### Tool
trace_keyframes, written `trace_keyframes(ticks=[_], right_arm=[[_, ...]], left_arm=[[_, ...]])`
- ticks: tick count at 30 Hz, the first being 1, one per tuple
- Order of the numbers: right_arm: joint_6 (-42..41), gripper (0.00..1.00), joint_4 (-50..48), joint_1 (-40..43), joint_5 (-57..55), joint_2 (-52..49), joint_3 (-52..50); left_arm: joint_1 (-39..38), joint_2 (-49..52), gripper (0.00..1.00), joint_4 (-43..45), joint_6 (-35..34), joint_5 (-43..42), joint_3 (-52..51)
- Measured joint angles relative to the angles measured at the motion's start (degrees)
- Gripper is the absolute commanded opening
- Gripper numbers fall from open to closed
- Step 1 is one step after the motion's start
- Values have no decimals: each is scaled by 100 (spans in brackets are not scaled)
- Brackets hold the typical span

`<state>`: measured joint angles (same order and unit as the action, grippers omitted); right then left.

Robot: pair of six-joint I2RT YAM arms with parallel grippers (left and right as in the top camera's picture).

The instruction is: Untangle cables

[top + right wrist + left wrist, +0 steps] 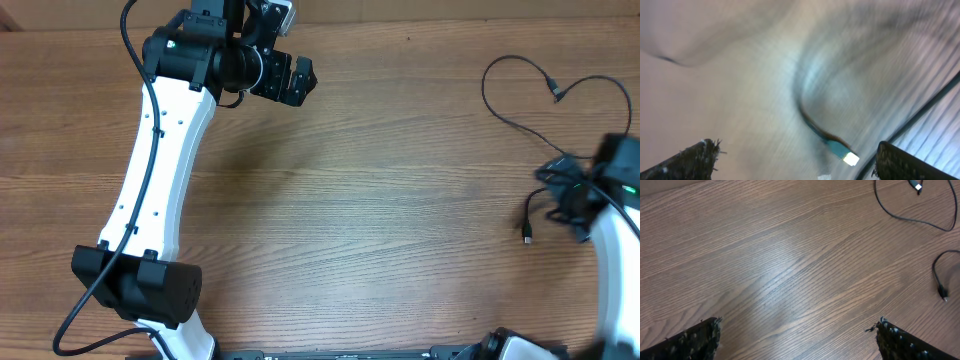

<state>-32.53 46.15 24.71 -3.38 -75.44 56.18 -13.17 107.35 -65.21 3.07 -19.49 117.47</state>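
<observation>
Left gripper (797, 325) is hanging spread wide over the wood-grain table (400, 200). Right gripper (792, 147) is gaping too, view blurring. Thin black cables (485, 95) are looping at 3 o'clock.

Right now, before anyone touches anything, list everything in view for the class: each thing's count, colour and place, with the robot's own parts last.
table: one, brown wood grain, beneath everything.
cables: thin black cords with at least two plug ends showing, though the number of cords is unclear; looped on the table's right side near the right arm.
left arm: one, white with black joints, on the left, reaching toward the far edge.
right arm: one, white and black, at the right edge, mostly out of frame.
left fingers: two, black, spread apart over bare wood.
right fingers: two, black, spread apart, with a plug between them in a blurred view.
</observation>
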Motion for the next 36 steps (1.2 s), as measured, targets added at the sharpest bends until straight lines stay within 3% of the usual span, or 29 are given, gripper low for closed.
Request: trace_keyframes(ticks=[8,15,20,25,31,36], right_arm=[[763,100,448,0,-46,2540,1410],[946,100,1023,0,72,2811,1425],[992,100,1003,0,170,1982,1099],[1047,100,229,0,223,118,691],[933,100,1700,0,566,-2509,992],[772,100,2188,-7,883,-2850,1156]], left_arm=[[0,0,100,-118,0,-2,0],[0,0,100,-365,0,-44,0],[0,0,99,-470,0,-46,0],[0,0,100,-557,0,-63,0],[0,0,100,-708,0,-92,-2],[0,0,100,-713,0,-98,-2]])
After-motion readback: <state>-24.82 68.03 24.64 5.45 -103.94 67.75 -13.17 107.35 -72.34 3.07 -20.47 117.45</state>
